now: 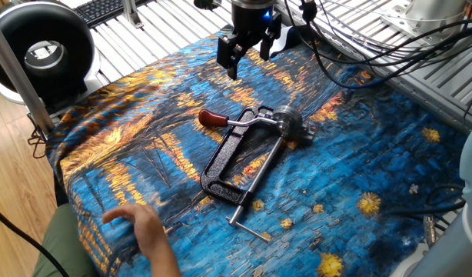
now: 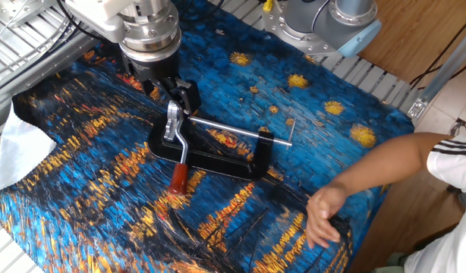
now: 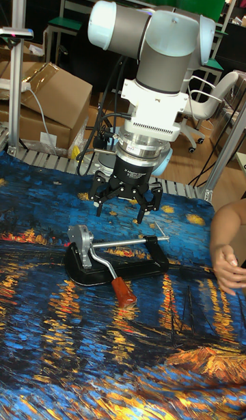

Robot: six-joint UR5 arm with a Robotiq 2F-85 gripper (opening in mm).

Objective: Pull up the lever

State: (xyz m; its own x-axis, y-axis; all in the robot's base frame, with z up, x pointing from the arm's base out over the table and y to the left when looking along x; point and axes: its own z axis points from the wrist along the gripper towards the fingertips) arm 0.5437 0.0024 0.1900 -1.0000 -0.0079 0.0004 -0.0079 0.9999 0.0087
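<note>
The lever (image 1: 237, 121) is a curved silver arm with a reddish-brown knob (image 1: 212, 118). It lies low on the cloth, joined to the head of a black clamp (image 1: 221, 165). In the other fixed view the lever (image 2: 182, 148) points toward the near edge. In the tall fixed view the lever (image 3: 106, 266) angles down to the right. My gripper (image 1: 249, 54) hangs above and behind the clamp head, open, with nothing between its fingers. The gripper (image 2: 172, 89) is well above the clamp's silver head (image 2: 172, 121). The tall fixed view shows the gripper (image 3: 126, 205) with its fingers spread, clear of the clamp.
A person's hand (image 1: 140, 227) rests on the blue painted cloth (image 1: 359, 154) near its edge. The same hand (image 2: 324, 216) is well away from the clamp. A steel rod (image 2: 233, 130) runs through the clamp. A black round device (image 1: 40, 50) and cables (image 1: 351, 46) lie off the cloth.
</note>
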